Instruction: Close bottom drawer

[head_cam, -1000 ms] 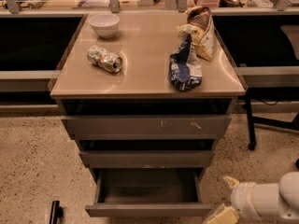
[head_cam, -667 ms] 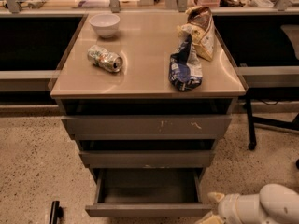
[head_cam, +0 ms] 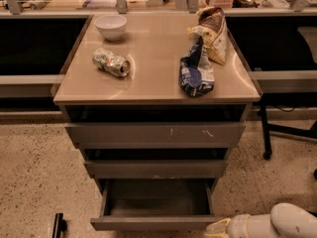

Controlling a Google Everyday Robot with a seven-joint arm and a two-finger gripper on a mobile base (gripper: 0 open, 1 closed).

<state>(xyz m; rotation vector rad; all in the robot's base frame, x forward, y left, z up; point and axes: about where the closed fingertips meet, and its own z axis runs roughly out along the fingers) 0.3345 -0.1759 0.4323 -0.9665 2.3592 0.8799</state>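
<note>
The bottom drawer (head_cam: 156,222) is the narrowest of three grey drawers in the cabinet and is pulled far out, its shallow inside empty. Its plain flat front faces me near the lower edge of the view. Above it sit the mid-width drawer (head_cam: 156,168) and the widest drawer (head_cam: 155,133) with pale scratch marks, both only slightly out. My gripper (head_cam: 217,228) is at the bottom right, at the right end of the bottom drawer's front, on the white arm (head_cam: 277,224) that comes in from the right. Whether it touches the front I cannot tell.
On the cabinet top (head_cam: 148,78) lie a white bowl (head_cam: 110,26), a crushed can (head_cam: 111,62), a blue chip bag (head_cam: 196,69) and a tan bag (head_cam: 212,29). A dark chair leg (head_cam: 265,133) stands at the right. A black object (head_cam: 58,225) lies on the speckled floor at the lower left.
My gripper and arm have moved left along the bottom of the view, toward the right end of the bottom drawer's front. The drawer is as far out as before.
</note>
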